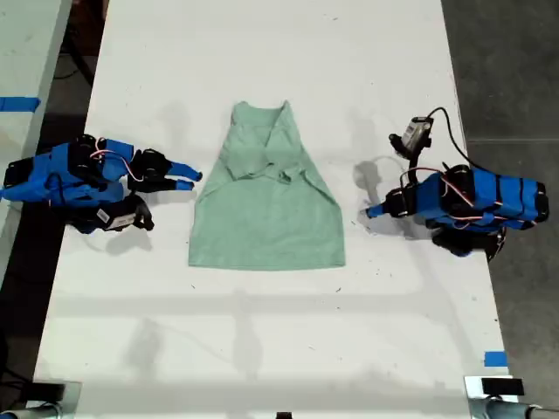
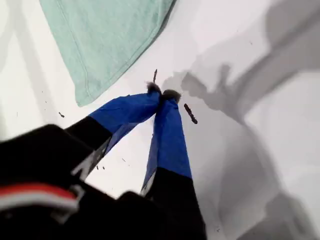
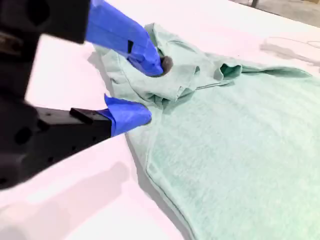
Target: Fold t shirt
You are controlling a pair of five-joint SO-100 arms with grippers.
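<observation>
- The t shirt [image 1: 266, 209] lies flat in the middle of the white table [image 1: 262, 349]. It's pale mint green, narrow at the collar end and wider down at the hem.
- Both sleeves are flipped in over the chest, so there's a rumpled bunch of fabric across the upper half. The lower half looks smooth.
- My first gripper [image 1: 374, 210] sits low over the table on the exterior view's right of the t shirt, pointing at it, near it but not touching. Its blue-taped jaws are pinched together with nothing between them.
- In the first wrist view that gripper [image 2: 162, 95] has its tips meeting over bare table, with a hem corner of the t shirt [image 2: 100, 40] just beyond it. There's also a small dark speck [image 2: 190, 113] on the table next to the tips.
- My second gripper [image 1: 190, 177] is on the exterior view's left of the t shirt, right by the edge at about folded-sleeve height.
- In the second wrist view its jaws [image 3: 151, 90] are spread apart and hold nothing. One fingertip [image 3: 152, 62] is over the bunched fabric [image 3: 235, 150], the other is at the cloth's edge. Can't tell whether either actually touches it.
- There's a bit of blue tape [image 1: 494, 359] on the table past the hem, well apart from the t shirt.
</observation>
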